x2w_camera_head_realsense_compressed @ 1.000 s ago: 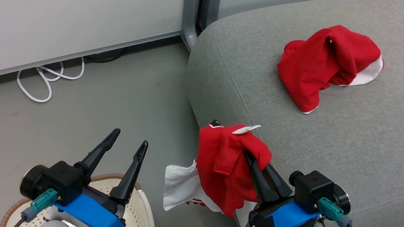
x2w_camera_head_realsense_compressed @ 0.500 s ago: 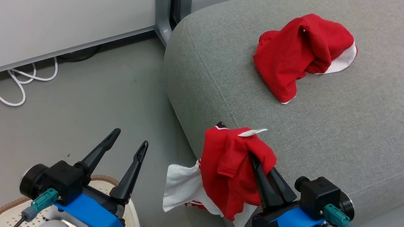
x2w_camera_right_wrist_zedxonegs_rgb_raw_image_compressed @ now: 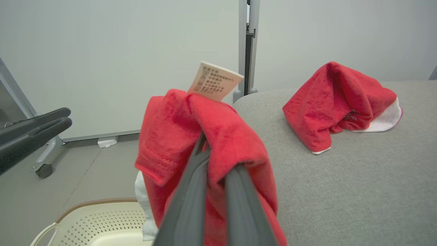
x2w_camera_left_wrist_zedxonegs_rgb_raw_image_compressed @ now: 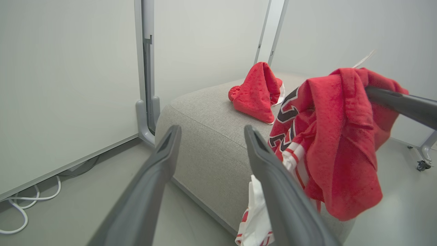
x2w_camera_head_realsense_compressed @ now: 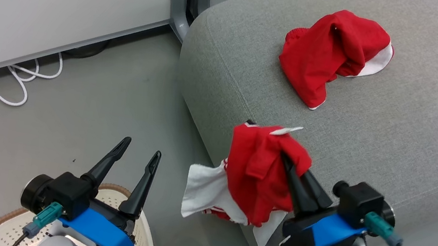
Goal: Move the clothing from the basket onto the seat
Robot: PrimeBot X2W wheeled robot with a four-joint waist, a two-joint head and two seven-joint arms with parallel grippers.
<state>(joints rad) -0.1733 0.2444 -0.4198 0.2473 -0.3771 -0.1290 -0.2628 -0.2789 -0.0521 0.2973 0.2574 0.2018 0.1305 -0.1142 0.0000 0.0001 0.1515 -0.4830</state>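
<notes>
Right gripper [x2w_camera_head_realsense_compressed: 287, 160] is clenched on one red garment [x2w_camera_head_realsense_compressed: 255, 174], which hangs beside the seat [x2w_camera_head_realsense_compressed: 401, 137] edge. Second garment [x2w_camera_head_realsense_compressed: 329, 57] lies on the seat. Left gripper [x2w_camera_head_realsense_compressed: 141, 148] is released, above the basket [x2w_camera_head_realsense_compressed: 8, 230].

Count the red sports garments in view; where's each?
2. One crumpled red-and-white garment lies on the light-grey fabric sofa; a second garment, red with lettering, hangs from the right gripper at the sofa's edge. The cream perforated basket's inside is partly hidden.

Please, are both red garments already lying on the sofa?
No; one garment lies on the sofa, the second garment hangs from the right gripper.
</notes>
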